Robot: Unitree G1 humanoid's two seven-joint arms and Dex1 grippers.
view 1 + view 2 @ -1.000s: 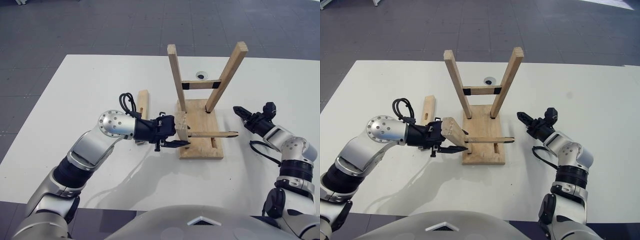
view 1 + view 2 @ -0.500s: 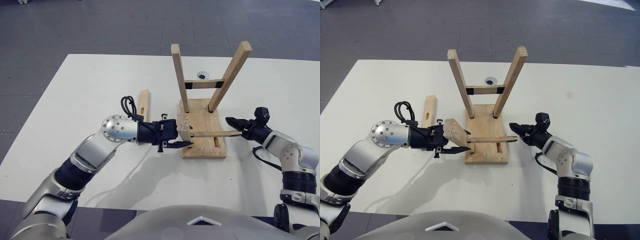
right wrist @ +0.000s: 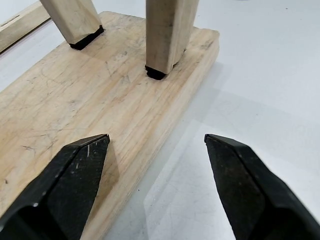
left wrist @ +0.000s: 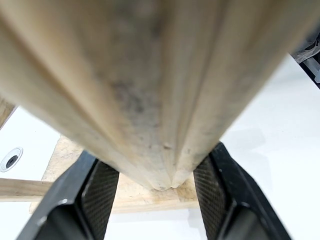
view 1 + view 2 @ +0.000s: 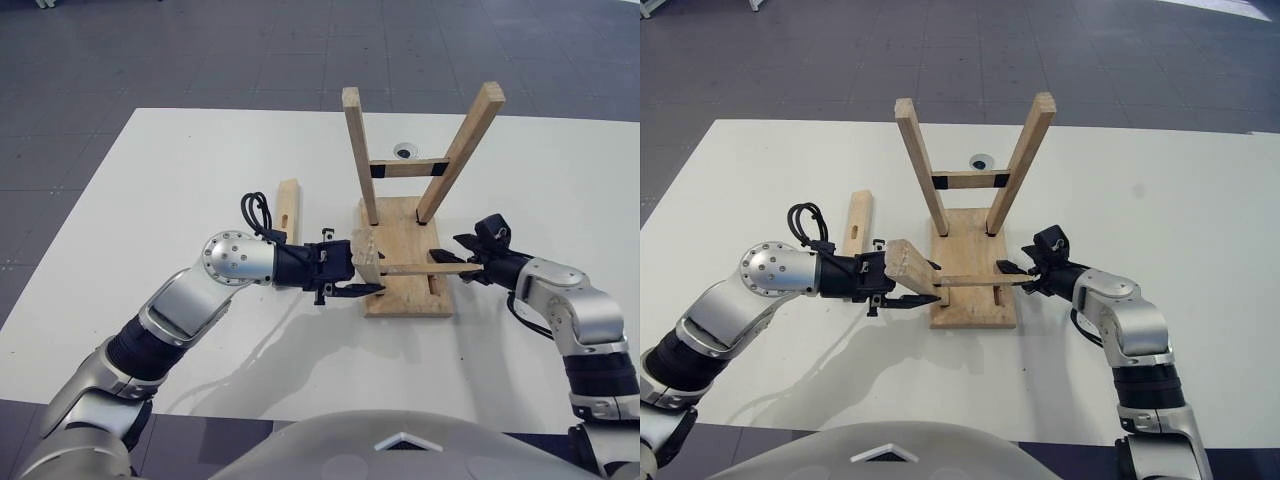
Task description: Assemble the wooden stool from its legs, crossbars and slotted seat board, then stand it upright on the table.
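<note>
Leg [image 5: 906, 264] w/ crossbar [image 5: 975, 281] clamped in L gripper [image 5: 356, 276]; R gripper [image 3: 156, 137] fingers apart by crossbar's free end, over seat board [image 5: 975, 312].

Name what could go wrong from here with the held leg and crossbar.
1. The right gripper is open at the free end of the crossbar; closing off-centre could lever it out of the leg that the left gripper holds.
2. That leg sits in the seat board's slot; pushed crooked, it may jam or shove the board and topple the two standing legs.
</note>
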